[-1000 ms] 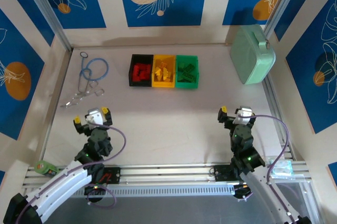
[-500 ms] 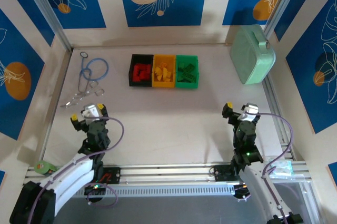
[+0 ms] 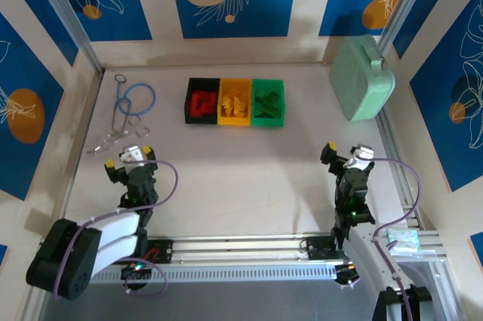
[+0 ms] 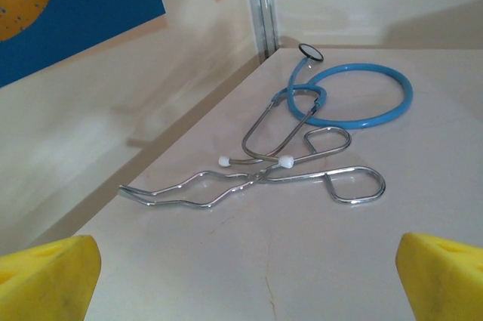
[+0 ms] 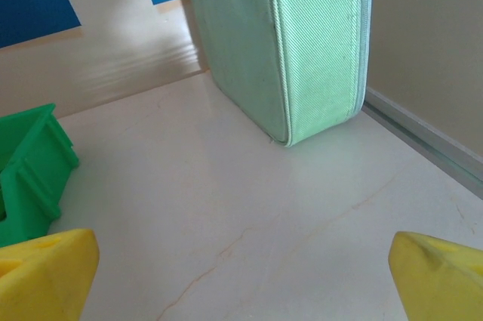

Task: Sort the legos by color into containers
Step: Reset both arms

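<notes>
Drawn back basewards with left gripper (image 3: pixel 130 158) and right gripper (image 3: pixel 347 150) agape and empty, with legos (image 3: pixel 201 102) well ahead, colour-sorted in containers (image 3: pixel 188 100); judged complete.

Table (image 3: pixel 241 177) with bins (image 3: pixel 235 102), stethoscope (image 4: pixel 355 122), forceps (image 4: pixel 260 177), case (image 3: pixel 362 79)

REPORTER: How many bins stand on the counter (image 3: pixel 241 174)?

PHOTOGRAPHER: Three in a row; one black bin (image 3: pixel 188 102); one yellow bin (image 3: pixel 234 121); one green bin (image 3: pixel 282 103).

REPORTER: And the bricks?

PHOTOGRAPHER: Three colours; red legos (image 3: pixel 201 102); yellow legos (image 3: pixel 235 99); green legos (image 3: pixel 267 102); a handful of each, too jumbled for a sure count.

REPORTER: Anything more?

PHOTOGRAPHER: One mint-green case (image 3: pixel 362 79); one blue stethoscope (image 3: pixel 137 99); one pair of steel forceps (image 3: pixel 113 138); two arms, so two hands, the left hand (image 3: pixel 130 162) and the right hand (image 3: pixel 346 156).
</notes>
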`<state>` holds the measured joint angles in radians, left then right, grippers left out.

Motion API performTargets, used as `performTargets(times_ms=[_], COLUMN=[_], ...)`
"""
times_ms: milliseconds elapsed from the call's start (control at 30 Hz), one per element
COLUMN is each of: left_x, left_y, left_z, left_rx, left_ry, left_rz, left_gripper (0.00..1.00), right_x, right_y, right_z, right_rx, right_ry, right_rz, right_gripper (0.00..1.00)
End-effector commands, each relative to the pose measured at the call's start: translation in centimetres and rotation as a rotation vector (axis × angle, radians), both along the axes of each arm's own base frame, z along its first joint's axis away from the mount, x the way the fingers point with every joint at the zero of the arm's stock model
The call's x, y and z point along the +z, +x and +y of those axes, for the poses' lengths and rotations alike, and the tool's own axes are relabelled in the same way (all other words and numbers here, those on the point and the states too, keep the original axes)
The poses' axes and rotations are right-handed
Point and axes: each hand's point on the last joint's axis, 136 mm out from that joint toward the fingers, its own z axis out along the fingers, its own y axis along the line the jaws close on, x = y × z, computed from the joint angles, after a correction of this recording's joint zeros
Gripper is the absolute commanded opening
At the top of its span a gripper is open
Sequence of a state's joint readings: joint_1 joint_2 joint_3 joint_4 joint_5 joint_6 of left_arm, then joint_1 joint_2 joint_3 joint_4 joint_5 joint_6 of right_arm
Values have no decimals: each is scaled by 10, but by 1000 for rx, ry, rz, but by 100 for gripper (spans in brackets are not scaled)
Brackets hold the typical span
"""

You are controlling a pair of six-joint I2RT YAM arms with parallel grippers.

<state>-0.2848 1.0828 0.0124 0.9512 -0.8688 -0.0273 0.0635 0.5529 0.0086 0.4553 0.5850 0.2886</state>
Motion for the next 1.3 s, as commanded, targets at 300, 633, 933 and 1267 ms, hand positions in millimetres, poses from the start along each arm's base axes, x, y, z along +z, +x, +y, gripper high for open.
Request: performTargets(times_ms=[300,633,933,1267], left_x=[20,9,3,-16], left_y=[43,73,80,106], left_z=[-24,-56,-81,-64], left_rx=[-125,-273,-409,-420], left_ry=[-6,90,127,8], left_rz=[-127,-44,-15,63], left_gripper=[100,100,100,100], right_x=[-7,-25,-31,-34], right_y=[24,91,105,111], right_z=[2,56,81,70], right_rx=[17,321,408,377], right_ry=[32,-140,-215,-169], right_rz=[-19,-21,88,125], right_gripper=[99,99,99,99])
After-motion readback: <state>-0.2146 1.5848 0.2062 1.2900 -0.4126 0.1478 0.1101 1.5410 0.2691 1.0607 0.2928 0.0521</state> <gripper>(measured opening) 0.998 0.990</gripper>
